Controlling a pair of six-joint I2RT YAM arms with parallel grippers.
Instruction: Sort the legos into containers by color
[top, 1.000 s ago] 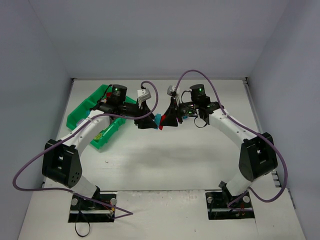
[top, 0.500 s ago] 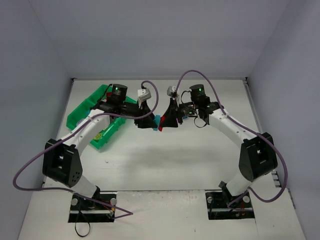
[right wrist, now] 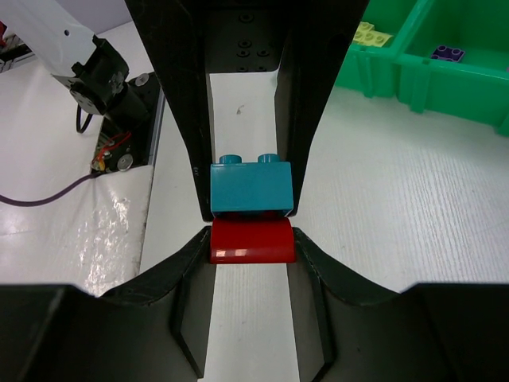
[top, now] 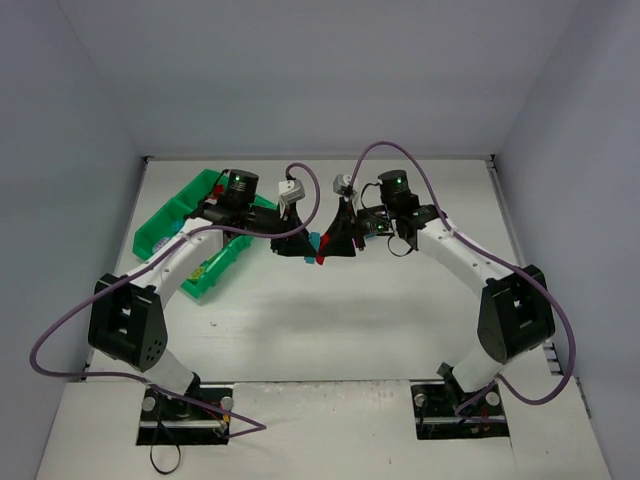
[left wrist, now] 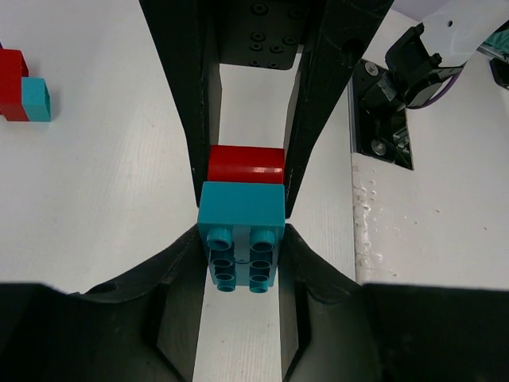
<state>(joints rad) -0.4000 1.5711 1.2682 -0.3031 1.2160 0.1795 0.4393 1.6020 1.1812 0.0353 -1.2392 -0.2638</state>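
A cyan brick (left wrist: 242, 231) and a red brick (left wrist: 246, 164) are joined together and held between my two grippers above the table's middle. My left gripper (left wrist: 242, 243) is shut on the cyan brick (top: 314, 241). My right gripper (right wrist: 251, 243) is shut on the red brick (right wrist: 251, 241), with the cyan brick (right wrist: 251, 188) beyond it. In the top view the left gripper (top: 298, 246) and the right gripper (top: 333, 243) face each other, tips almost touching. The green tray (top: 165, 228) lies at the far left. It holds yellow-green bricks (right wrist: 371, 33) and a purple brick (right wrist: 447, 54) in separate compartments.
Another joined red and cyan pair (left wrist: 21, 95) lies on the table in the left wrist view. The left arm reaches over the tray's near side. The tray's wall (right wrist: 445, 83) stands at the upper right of the right wrist view.
The left gripper has shifted slightly right, toward the right gripper. Both are now shut on the joined bricks.
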